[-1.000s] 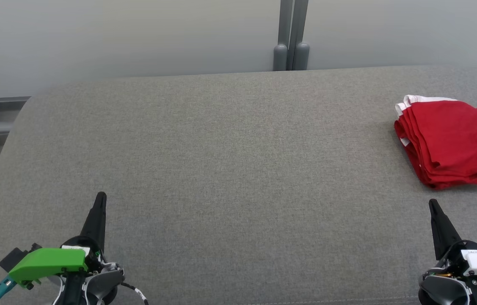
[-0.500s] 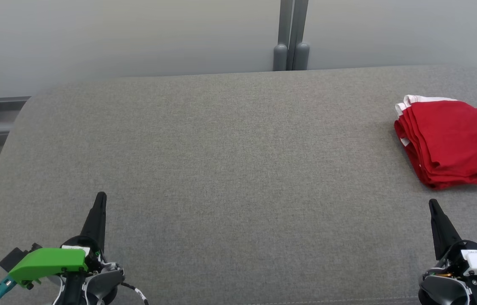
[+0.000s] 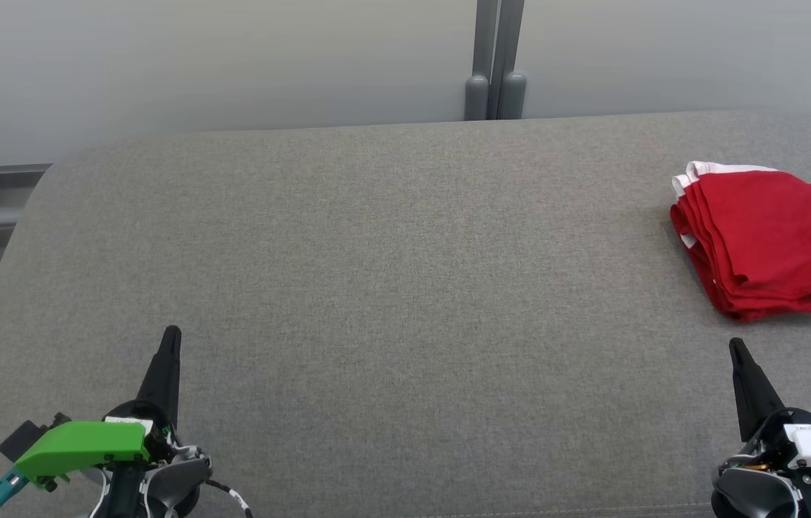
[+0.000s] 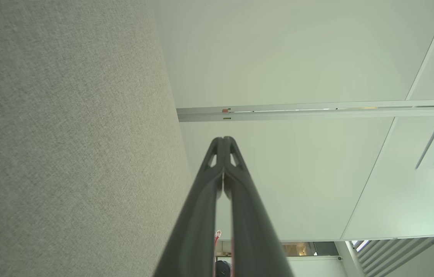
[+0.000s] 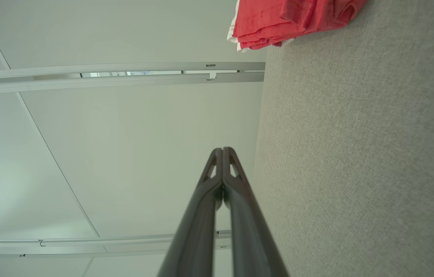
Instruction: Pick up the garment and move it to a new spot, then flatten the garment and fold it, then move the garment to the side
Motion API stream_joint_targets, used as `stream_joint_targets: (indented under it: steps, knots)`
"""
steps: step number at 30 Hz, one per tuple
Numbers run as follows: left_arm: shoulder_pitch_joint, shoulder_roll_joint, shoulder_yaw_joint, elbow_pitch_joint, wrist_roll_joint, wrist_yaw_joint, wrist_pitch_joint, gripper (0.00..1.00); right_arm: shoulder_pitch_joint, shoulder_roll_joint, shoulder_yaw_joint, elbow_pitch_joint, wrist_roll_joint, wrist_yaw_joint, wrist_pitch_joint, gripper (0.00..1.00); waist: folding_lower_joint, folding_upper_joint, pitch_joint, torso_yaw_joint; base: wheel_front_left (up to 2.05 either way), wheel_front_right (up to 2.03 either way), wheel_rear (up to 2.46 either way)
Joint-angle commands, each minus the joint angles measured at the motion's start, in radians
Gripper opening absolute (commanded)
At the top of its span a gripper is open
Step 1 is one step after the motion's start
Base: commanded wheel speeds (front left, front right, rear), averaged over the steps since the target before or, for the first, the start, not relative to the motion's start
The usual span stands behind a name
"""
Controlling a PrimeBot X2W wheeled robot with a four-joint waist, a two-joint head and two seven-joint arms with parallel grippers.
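Folded red garment point(image 3: 772, 241) laid by the right edge of the grey padded top point(image 3: 391, 273).
The left gripper point(image 3: 170, 332) and right gripper point(image 3: 735, 344) are held closed and empty at the near edge. The side-placing seems done; any final shift is best made by gripping the whole stack, so no layer is pulled loose.

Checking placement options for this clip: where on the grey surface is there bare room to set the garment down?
The grey surface is bare from its left edge across the middle, including between the left gripper and right gripper. Only the far right is crowded: the folded red garment lies there.
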Motion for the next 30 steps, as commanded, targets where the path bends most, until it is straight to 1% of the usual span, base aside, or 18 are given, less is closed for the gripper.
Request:
stream_joint_targets:
  steps: [1,30]
  knots:
    - [-0.011,0.001,0.004,-0.003,-0.004,-0.005,0.003,0.0,0.008,-0.004,-0.002,-0.005,0.004,0.0,0.003,0.0,0.0,-0.0001,0.0,0.0,0.0,0.0,0.0]
    - [-0.011,0.001,0.004,-0.003,-0.004,-0.005,0.003,0.0,0.008,-0.004,-0.002,-0.005,0.004,0.0,0.003,0.0,0.0,-0.0001,0.0,0.0,0.0,0.0,0.0]
